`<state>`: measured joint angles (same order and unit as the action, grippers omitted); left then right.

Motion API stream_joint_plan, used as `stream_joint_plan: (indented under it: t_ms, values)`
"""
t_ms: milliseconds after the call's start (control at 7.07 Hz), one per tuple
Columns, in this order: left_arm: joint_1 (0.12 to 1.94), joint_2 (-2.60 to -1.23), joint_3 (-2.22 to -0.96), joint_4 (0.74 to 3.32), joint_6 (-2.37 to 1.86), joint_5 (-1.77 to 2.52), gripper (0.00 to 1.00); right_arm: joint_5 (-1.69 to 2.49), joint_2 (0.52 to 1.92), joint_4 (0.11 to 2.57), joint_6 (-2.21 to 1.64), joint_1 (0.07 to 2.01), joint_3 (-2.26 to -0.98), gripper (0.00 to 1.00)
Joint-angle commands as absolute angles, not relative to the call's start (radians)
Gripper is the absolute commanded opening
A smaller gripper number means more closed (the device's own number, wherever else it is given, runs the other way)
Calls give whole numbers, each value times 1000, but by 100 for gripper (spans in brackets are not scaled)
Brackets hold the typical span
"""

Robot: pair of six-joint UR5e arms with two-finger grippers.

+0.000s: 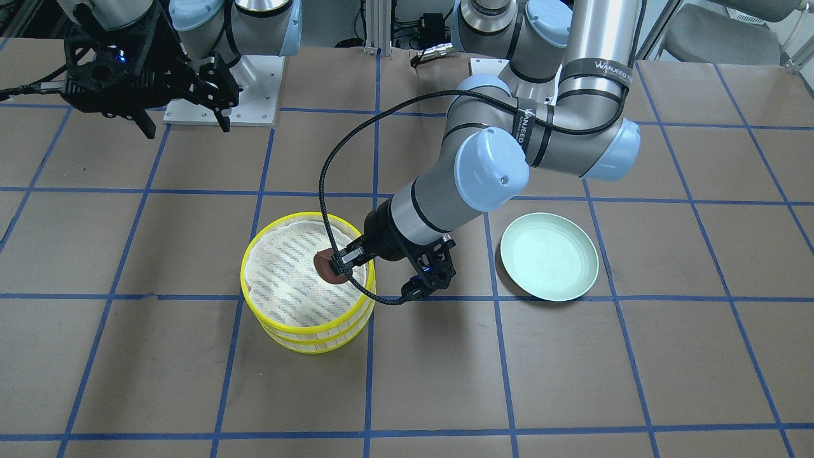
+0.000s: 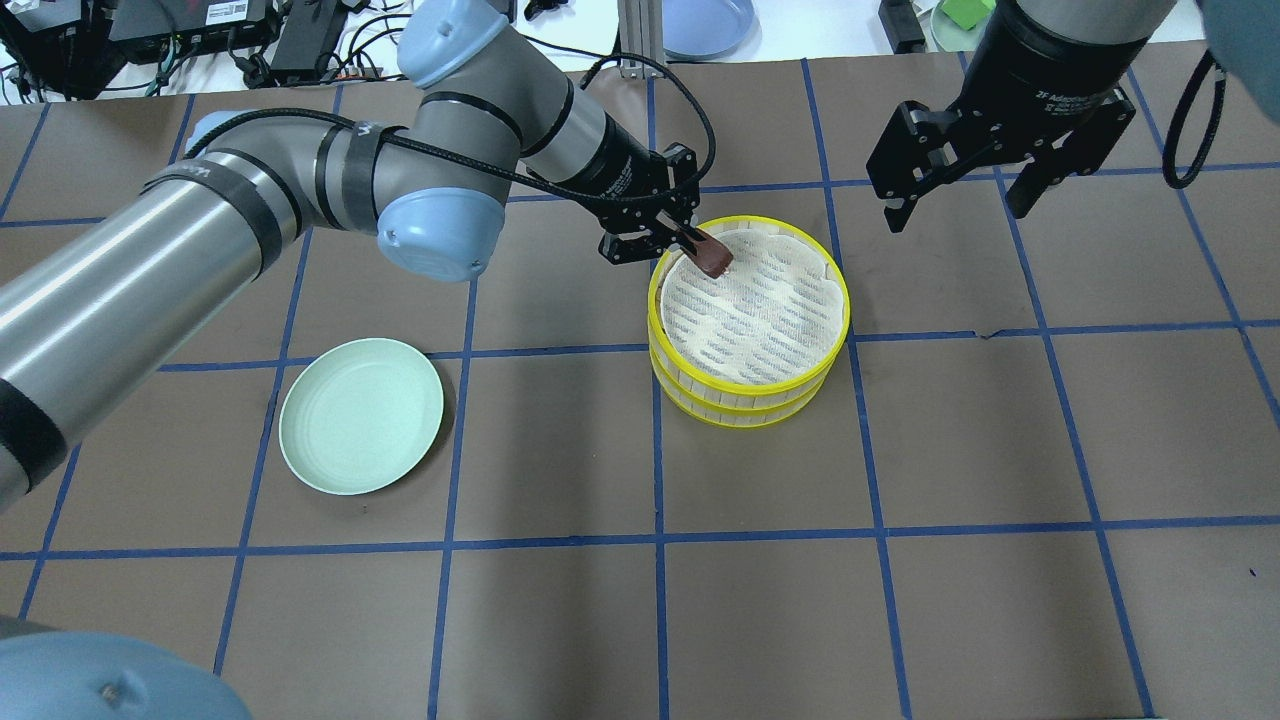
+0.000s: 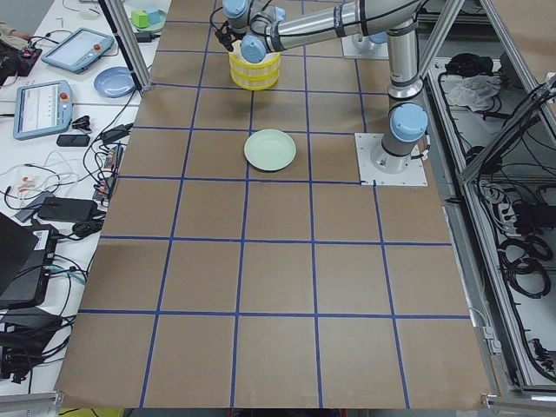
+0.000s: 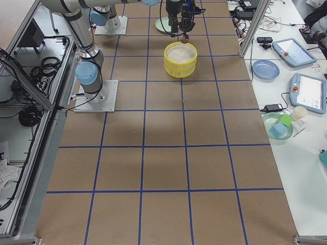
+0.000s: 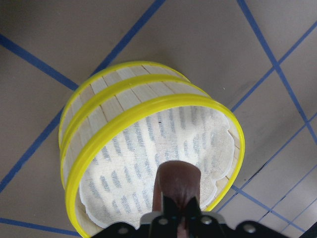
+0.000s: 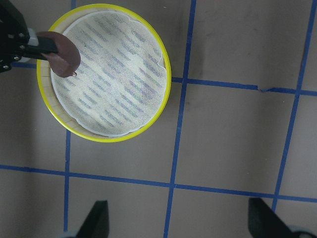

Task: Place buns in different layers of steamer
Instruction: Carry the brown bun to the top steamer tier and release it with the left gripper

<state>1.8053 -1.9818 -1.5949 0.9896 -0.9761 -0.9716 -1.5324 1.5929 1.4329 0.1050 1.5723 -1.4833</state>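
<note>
Two steamer layers are stacked at mid-table; the top layer (image 2: 842, 300) (image 1: 244, 280) has an empty streaked liner, and the lower layer (image 2: 745, 412) sits under it. My left gripper (image 2: 700, 246) (image 1: 337, 264) is shut on the dark reddish-brown bun (image 2: 713, 258) (image 1: 325, 267) (image 5: 178, 181) (image 6: 63, 50). It holds the bun just above the top layer's liner, near the rim on the robot's side. My right gripper (image 2: 953, 210) (image 1: 186, 130) is open and empty, raised to the right of the steamer. The cream-white bun is out of view.
An empty mint-green plate (image 2: 360, 415) (image 1: 549, 256) lies on the brown, blue-taped table to the left of the steamer in the overhead view. The left arm's cable (image 1: 325, 191) loops over the steamer's rim. Tablets and bowls sit beyond the table's far edge.
</note>
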Motion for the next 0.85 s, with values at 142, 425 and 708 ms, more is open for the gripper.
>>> stream_joint_plan:
  t_ms: [142,425,708]
  values:
    - [1829,-1993,-1605,951,-986,-963,100,-1531,1595,1430,101,1572,-1485,100]
    - [1827,-1968,-1600,953,-991,-963,100,-1531,1597,1431,100,1572,-1494,100]
    - [1822,-1965,-1589,959,-980,-979,100,-1531,1597,1430,103,1572,-1496,100]
